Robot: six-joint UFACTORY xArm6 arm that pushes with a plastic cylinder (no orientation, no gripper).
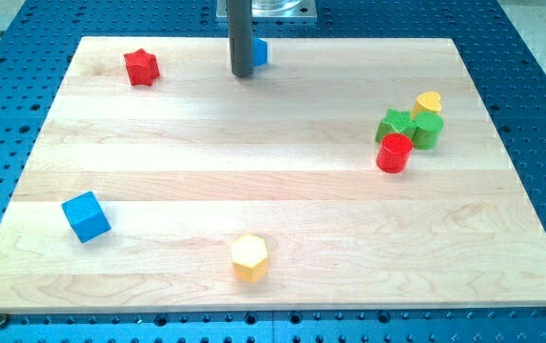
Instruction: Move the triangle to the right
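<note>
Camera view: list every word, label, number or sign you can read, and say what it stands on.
None: no readable text shows anywhere.
The wooden board is plain.
The blocks, such as the blue cube, yellow hexagon and red star, bear no marks.
The blue perforated table is unmarked.
My tip sits beside a part-hidden blue block.

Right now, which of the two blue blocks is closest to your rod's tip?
The blue block at the view's top, partly hidden behind my tip. The other, a blue cube, sits far off at the view's lower left.
</note>
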